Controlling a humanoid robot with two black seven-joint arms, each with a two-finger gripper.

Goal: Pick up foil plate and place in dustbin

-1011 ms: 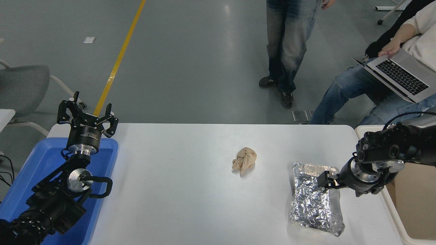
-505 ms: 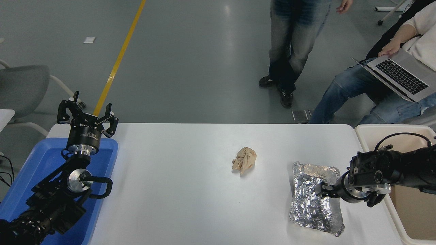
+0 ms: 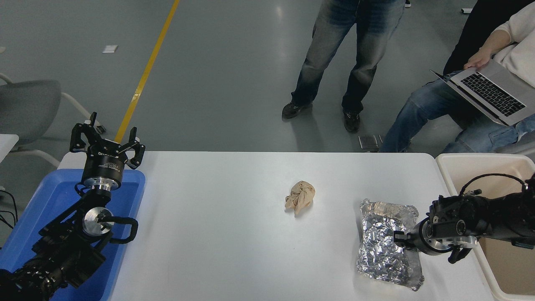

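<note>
White desk (image 3: pixel 234 234) before grey floor. Foil plate (image 3: pixel 386 246) lies flat near desk's right edge, beside dustbin (image 3: pixel 468 167). Right gripper (image 3: pixel 400 239) low over plate's right side; finger spread unclear. Left gripper (image 3: pixel 106 142) parked lower left, fingers spread.

On the table (image 3: pixel 217 234), the foil plate (image 3: pixel 386 246) is seen at four o'clock from the paper ball (image 3: pixel 300 196). The dustbin (image 3: pixel 462 161) is set beside the table's three o'clock edge, the tray (image 3: pixel 25 234) at nine o'clock. The right gripper (image 3: pixel 399 239) is placed over the plate's three o'clock side.
</note>
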